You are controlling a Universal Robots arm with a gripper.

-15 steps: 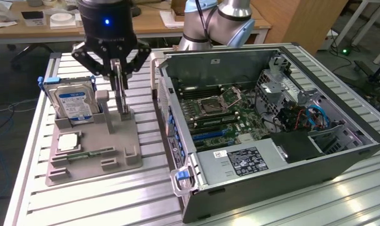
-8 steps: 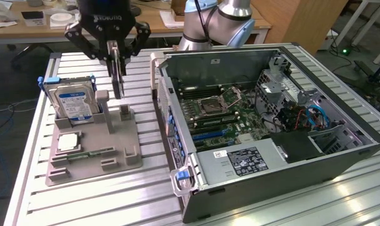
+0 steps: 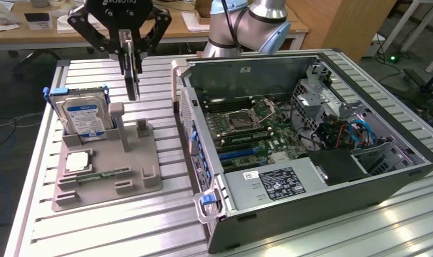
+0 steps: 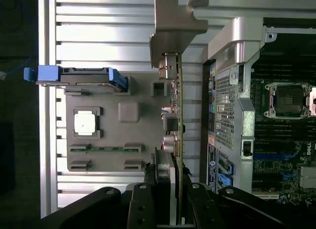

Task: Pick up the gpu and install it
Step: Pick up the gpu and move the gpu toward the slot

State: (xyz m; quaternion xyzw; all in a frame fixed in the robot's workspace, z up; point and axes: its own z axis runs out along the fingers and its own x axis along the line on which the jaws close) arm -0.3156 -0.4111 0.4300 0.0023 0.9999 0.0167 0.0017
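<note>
My gripper (image 3: pixel 133 53) is shut on the gpu (image 3: pixel 133 75), a thin dark card that hangs edge-on and upright from the fingers. It is held in the air above the grey parts holder (image 3: pixel 109 176), at the holder's far side, just to the exterior view's left of the open computer case (image 3: pixel 302 134). In the wrist view the gpu (image 4: pixel 178 115) runs edge-on away from my gripper (image 4: pixel 168 199), with its silver bracket (image 4: pixel 175 26) at the far end. The card sits between the holder and the case wall (image 4: pixel 232 105).
The holder carries an upright hard drive with a blue label (image 3: pixel 84 118), a square processor chip (image 3: pixel 77 160) and a slim memory stick (image 3: pixel 105 175). The case lies open, showing the motherboard (image 3: pixel 252 128) and power supply (image 3: pixel 274 184). The slatted metal table (image 3: pixel 116 225) ends near the exterior view's left.
</note>
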